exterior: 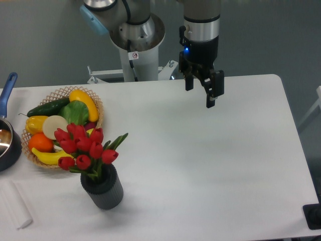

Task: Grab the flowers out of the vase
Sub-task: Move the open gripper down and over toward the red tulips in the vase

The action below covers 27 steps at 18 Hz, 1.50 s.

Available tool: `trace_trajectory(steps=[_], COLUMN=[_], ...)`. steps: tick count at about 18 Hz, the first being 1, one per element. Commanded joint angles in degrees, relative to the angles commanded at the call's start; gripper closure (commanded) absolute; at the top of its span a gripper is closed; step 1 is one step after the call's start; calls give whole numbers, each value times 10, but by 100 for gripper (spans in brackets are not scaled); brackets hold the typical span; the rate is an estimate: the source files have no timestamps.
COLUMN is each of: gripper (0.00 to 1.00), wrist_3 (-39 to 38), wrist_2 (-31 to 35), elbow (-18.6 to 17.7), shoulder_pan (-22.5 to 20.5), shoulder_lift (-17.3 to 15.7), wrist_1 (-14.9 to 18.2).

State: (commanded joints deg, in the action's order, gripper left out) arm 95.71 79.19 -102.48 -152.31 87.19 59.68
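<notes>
1. The flowers [84, 147] are sitting in the vase [104, 188], which is standing upright on the desk [200, 165] at the near left, just in front of a basket [95, 105] of fruit and vegetables.
2. The pincer [201, 93] is hanging over the far middle of the desk, well apart from the bunch, released, its two fingers spread with nothing between them.
3. The reach is not yet started, so the arm is facing a long move leftward and nearward.
4. To do this step well, the pincer is probably best brought down over the bunch from above and lined up on the stems just above the vase's rim, not on the red heads, which are spreading wider than the vase.
5. The leaves are leaning right, so the fingers are likely needing to straddle the gathered stems rather than catch a stray leaf.
6. A straight upward pull is looking safest; a slanted one risks tipping the vase toward the basket.
7. A saucepan [6, 143] with a blue handle is sitting at the far left edge, out of the way.
</notes>
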Motion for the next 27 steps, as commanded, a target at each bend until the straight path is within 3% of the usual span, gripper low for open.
trace_trajectory(steps=[5,14,21,27], gripper=[0,0,0,0], wrist_3=[5,-4,-122,-199], wrist_2=[-2,-71,-89,-200], elbow=[-5,-74,-72,-83], shoulder_pan=[2,-4,4,36], shoulder_lift=[1,-9,6,46], wrist_1=[-23,-74,-76,-89])
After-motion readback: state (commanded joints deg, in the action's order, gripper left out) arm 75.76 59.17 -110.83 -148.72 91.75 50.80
